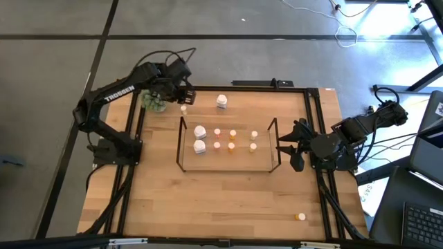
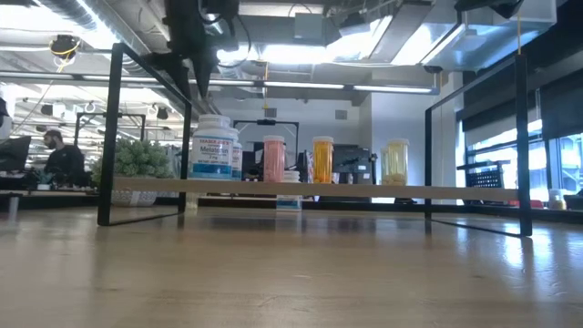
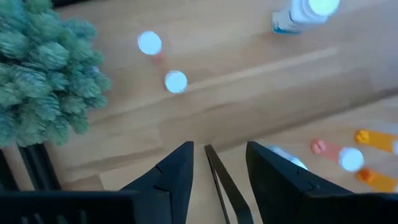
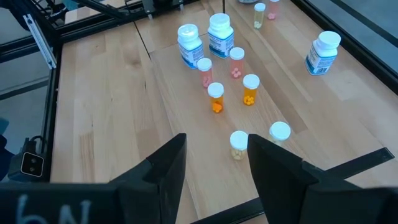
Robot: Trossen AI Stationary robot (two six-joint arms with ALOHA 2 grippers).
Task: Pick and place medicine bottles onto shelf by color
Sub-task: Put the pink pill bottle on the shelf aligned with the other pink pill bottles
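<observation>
The shelf point(image 1: 228, 160), a black wire rack with a wooden base, stands mid-table. On it stand two larger white medicine bottles point(image 1: 199, 138), then pink point(image 1: 217, 133), orange point(image 1: 232, 133) and cream point(image 1: 254, 135) pairs. A third white bottle point(image 1: 221, 102) stands on the table behind the shelf. Two small white-capped bottles point(image 3: 176, 81) point(image 3: 149, 43) stand near the far left corner. My left gripper point(image 3: 219, 149) hovers open above the shelf's far left corner, holding nothing. My right gripper point(image 4: 216, 142) waits open off the shelf's right end.
A green plant point(image 1: 154, 102) sits at the far left, right beside my left gripper. A lone orange bottle point(image 1: 300, 216) stands near the table's front right corner. The shelf's upright wire loops point(image 2: 114, 128) rise at both ends. Bare wood lies in front of the shelf.
</observation>
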